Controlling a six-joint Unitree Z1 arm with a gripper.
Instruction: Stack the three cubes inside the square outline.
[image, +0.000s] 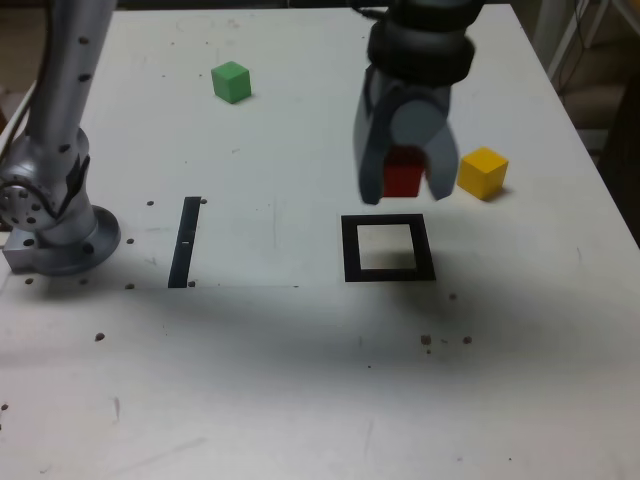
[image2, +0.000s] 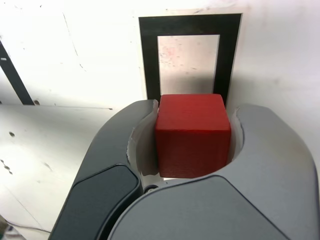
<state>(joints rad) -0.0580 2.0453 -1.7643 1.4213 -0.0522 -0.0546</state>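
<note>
Red solid cube (image2: 192, 135) sits clamped between the grey gripper's (image: 405, 180) jaws, lifted off the white tabletop (image: 300, 380) just behind the flat black square outline (image: 388, 273), whose white centre holds nothing. Yellow cube (image: 483, 172) rests near the gripper on the exterior view's right; green cube (image: 231, 82) stands well apart toward the far left. Thin black strip (image: 185, 241) lies left of the outline. No readable writing anywhere.
</note>
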